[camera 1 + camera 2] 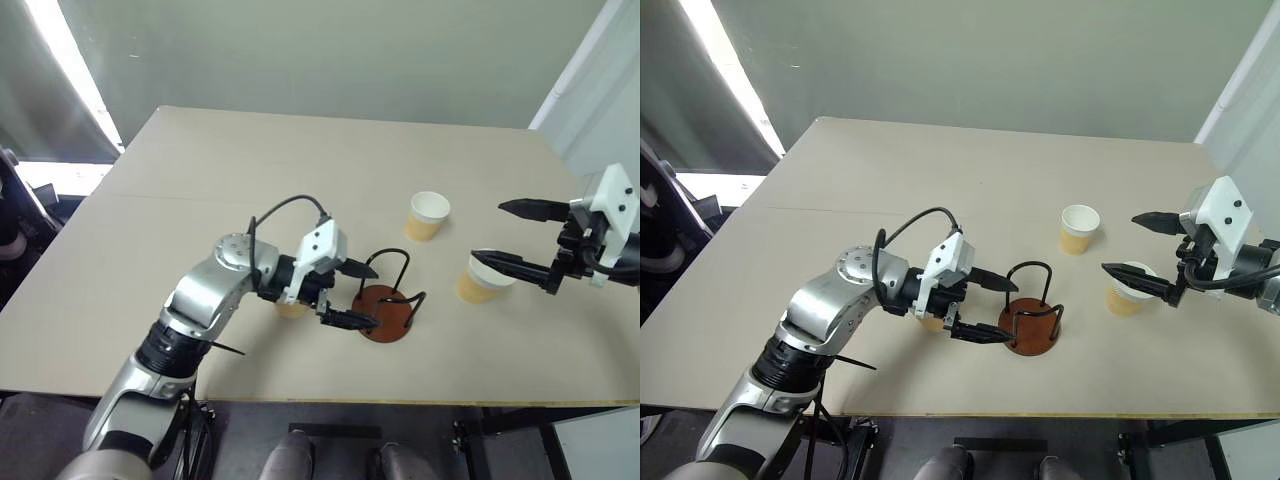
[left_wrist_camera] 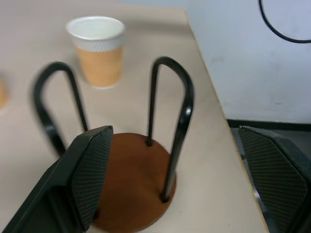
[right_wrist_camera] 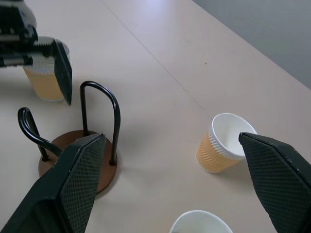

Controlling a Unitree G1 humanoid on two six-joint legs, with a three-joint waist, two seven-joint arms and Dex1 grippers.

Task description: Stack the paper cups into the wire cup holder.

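Left eye view: wire cup holder [image 1: 385, 312] stands near the table's [image 1: 200, 200] front edge, about mid-width, no cup in it. L gripper [image 1: 362, 295] sits just beside the holder's left side, fingers spread wide, one over the base's edge, holding nothing. One paper cup [image 1: 291, 308] stands behind the L wrist, mostly hidden. A second cup [image 1: 428, 216] stands upright further back, toward the table's right side. A third cup [image 1: 484, 279] stands nearer the right edge; R gripper [image 1: 492, 232] hangs above it w/ fingers wide apart, lower finger across the cup's rim, empty.

Right eye view: same layout; the hidden cup [image 1: 930, 322] shows only as a tan sliver under the L gripper body.

Left wrist view: both L fingers [image 2: 92, 170] frame the holder's brown base and black loops, wide gap between them; a cup [image 2: 98, 51] stands beyond.

Right wrist view: R fingers [image 3: 82, 170] wide open; the holder [image 3: 77, 160], L gripper tip and cups lie ahead on the table.
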